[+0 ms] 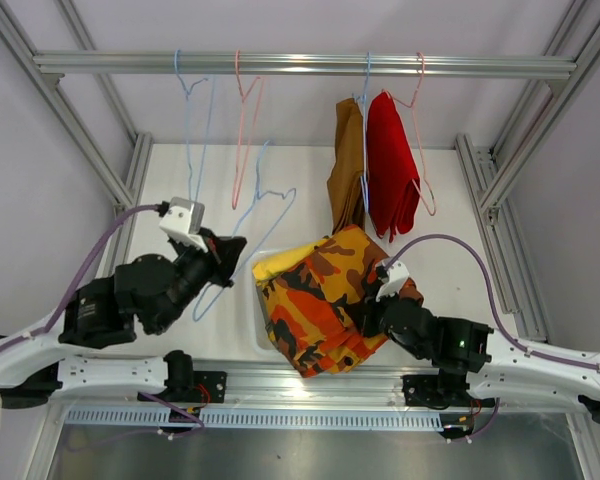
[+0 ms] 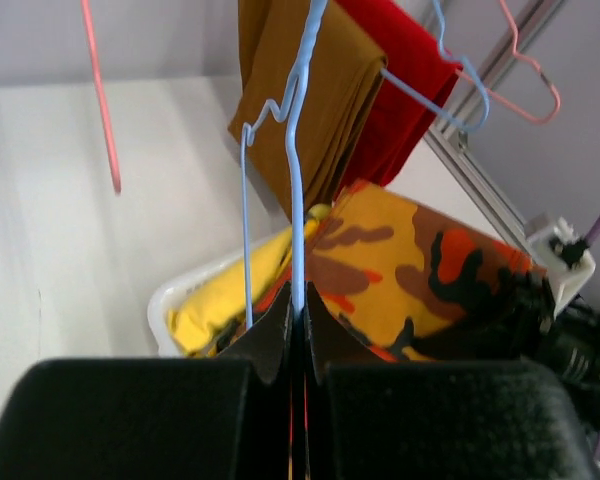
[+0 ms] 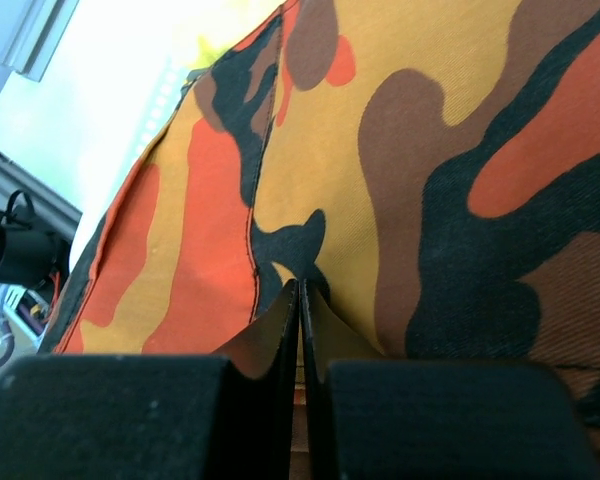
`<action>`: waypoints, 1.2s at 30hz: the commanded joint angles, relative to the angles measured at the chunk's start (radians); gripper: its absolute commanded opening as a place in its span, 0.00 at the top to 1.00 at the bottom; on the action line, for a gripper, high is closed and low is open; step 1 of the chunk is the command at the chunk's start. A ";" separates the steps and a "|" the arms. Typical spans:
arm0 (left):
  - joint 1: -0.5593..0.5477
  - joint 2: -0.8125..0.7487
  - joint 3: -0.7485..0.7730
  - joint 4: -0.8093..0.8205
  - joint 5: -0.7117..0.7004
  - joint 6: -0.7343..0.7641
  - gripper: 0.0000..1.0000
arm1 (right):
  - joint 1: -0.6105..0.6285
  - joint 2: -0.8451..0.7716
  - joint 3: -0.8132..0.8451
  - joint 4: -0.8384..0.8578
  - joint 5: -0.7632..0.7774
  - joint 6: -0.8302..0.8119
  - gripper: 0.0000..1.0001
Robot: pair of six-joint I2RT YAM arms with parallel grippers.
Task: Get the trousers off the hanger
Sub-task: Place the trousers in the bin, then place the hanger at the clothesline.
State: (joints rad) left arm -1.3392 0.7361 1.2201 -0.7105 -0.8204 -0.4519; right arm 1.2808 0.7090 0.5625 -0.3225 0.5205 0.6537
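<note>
The orange-red patterned trousers (image 1: 325, 300) lie bunched over the white basket (image 1: 252, 322), on top of the yellow pair (image 1: 280, 264). My right gripper (image 1: 368, 312) is shut on a fold of the patterned cloth (image 3: 400, 180), with the jaws (image 3: 300, 290) closed on it. My left gripper (image 1: 228, 250) is shut on the wire of a bare blue hanger (image 1: 265, 205), which shows pinched between the jaws in the left wrist view (image 2: 298, 300). The brown trousers (image 1: 347, 165) and the red trousers (image 1: 391, 165) hang from hangers on the rail (image 1: 300, 64). The grey-green camouflage pair is hidden.
An empty blue hanger (image 1: 192, 120) and an empty pink hanger (image 1: 245, 130) hang from the rail at the left. Aluminium frame posts (image 1: 85, 130) stand at both sides. The basket rim (image 2: 170, 300) sits well below the left gripper.
</note>
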 commanded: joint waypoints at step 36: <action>0.581 0.789 0.460 0.428 0.276 0.128 0.99 | 0.017 0.122 -0.154 0.204 -0.135 -0.025 0.94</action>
State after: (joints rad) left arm -0.7750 1.5246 1.6985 -0.3431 -0.5461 -0.2955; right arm 1.3003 0.8085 0.4599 -0.0887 0.4263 0.6018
